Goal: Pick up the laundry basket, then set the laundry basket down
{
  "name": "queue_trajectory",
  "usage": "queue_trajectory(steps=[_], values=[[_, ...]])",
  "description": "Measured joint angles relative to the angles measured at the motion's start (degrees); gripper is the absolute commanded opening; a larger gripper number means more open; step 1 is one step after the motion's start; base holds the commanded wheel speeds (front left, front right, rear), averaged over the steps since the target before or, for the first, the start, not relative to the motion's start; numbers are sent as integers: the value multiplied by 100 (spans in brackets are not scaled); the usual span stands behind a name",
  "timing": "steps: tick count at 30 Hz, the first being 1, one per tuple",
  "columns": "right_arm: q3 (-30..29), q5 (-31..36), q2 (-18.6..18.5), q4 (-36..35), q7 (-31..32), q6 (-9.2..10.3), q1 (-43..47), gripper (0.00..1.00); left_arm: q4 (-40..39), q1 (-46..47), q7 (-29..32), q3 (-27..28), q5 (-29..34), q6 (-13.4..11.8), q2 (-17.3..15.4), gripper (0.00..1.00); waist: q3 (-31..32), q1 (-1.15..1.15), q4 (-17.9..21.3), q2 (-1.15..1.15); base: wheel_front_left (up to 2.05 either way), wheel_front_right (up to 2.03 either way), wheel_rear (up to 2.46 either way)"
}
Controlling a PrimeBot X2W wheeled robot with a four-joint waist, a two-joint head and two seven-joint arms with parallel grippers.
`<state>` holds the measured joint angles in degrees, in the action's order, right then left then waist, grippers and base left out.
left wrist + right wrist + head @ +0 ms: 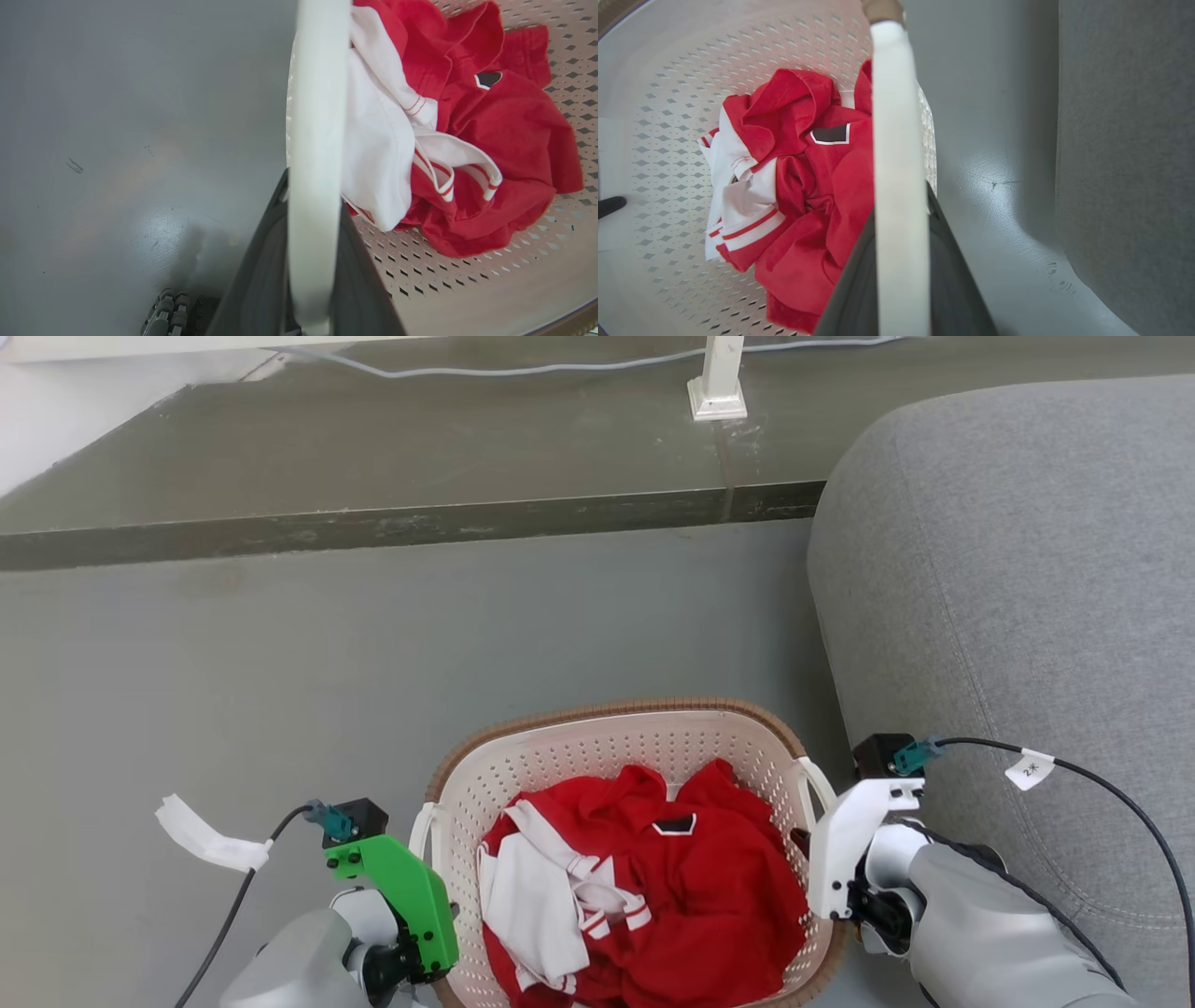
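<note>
- Contact between the laundry basket (579, 756) and the floor (280, 691) is hard to judge; the basket's near rim is cut off.
- Grey sofa (1018, 579) stands just beside the basket; red and white clothes (691, 887) lie inside.
- Left gripper (313, 196) is closed tight on the white handle (315, 93) away from the sofa; right gripper (901, 205) likewise on the other handle (896, 93), beside the sofa.

Smooth grey floor (280, 709) lies before me, with a grey sofa (1018, 569) standing on it at my right. Beyond, a darker raised step (420, 448) carries a white post foot (717, 399) and a pale cable (523, 371). Whether the laundry basket (607, 711) touches the floor, I cannot tell.
</note>
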<state>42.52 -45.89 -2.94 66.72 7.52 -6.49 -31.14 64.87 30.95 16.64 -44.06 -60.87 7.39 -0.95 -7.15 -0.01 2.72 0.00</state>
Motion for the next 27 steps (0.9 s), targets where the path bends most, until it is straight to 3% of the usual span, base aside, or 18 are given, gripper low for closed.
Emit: queue_trajectory(steps=[27], values=[[220, -177, -27, -32, 120, 1, -2, 0, -56, -13, 147, -97, -199, 0, -69, 0, -41, 0, 19, 0, 0, 0, 0]])
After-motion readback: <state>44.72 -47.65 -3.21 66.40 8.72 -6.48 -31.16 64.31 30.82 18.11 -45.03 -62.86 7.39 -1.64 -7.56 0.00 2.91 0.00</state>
